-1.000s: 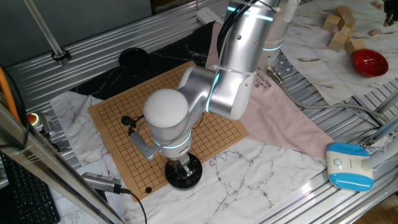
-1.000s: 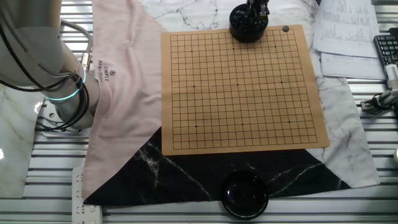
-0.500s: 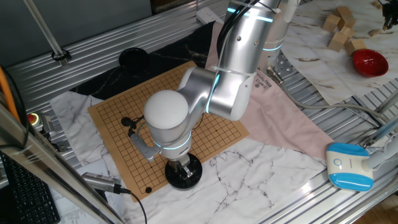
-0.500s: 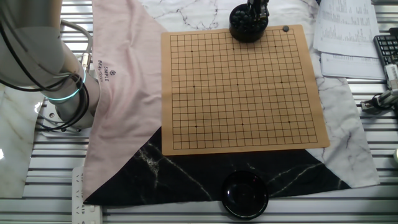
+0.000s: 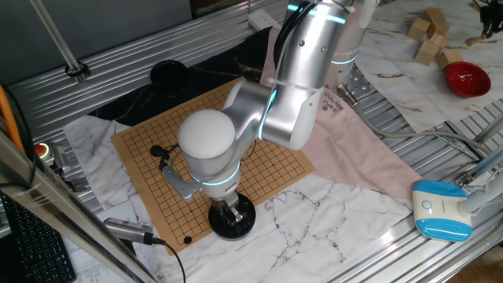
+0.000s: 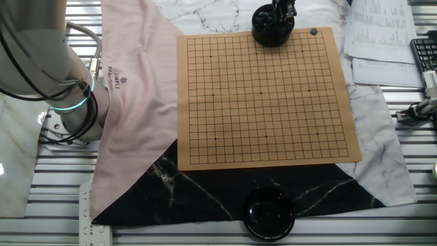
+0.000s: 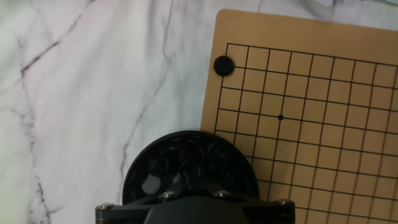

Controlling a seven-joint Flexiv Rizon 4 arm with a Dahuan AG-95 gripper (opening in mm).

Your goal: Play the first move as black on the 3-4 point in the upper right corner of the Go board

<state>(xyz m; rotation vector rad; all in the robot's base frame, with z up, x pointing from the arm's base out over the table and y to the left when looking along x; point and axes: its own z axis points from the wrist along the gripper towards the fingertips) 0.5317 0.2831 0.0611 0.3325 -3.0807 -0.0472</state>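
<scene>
The tan wooden Go board (image 5: 141, 153) lies on the cloths, and shows in the other fixed view (image 6: 259, 96) and the hand view (image 7: 323, 112). One black stone (image 5: 187, 240) sits by a board corner, also seen in the other fixed view (image 6: 313, 31) and the hand view (image 7: 223, 65). A round black bowl of black stones (image 5: 245, 224) stands at the board's edge, also in the other fixed view (image 6: 268, 33) and the hand view (image 7: 186, 158). My gripper (image 5: 230, 212) reaches down into this bowl (image 6: 278, 12). Its fingertips are dark against the stones, so their state is hidden.
A second round black bowl (image 6: 269, 213) sits on the black marble cloth (image 6: 198, 191) past the opposite board edge. A pink cloth (image 6: 136, 89) lies beside the board near my arm's base (image 6: 68, 102). Papers (image 6: 382, 41), a red bowl (image 5: 466, 77) and wooden blocks (image 5: 428, 35) lie farther out.
My arm's elbow has shifted slightly to the left. The gripper stays in the bowl of stones.
</scene>
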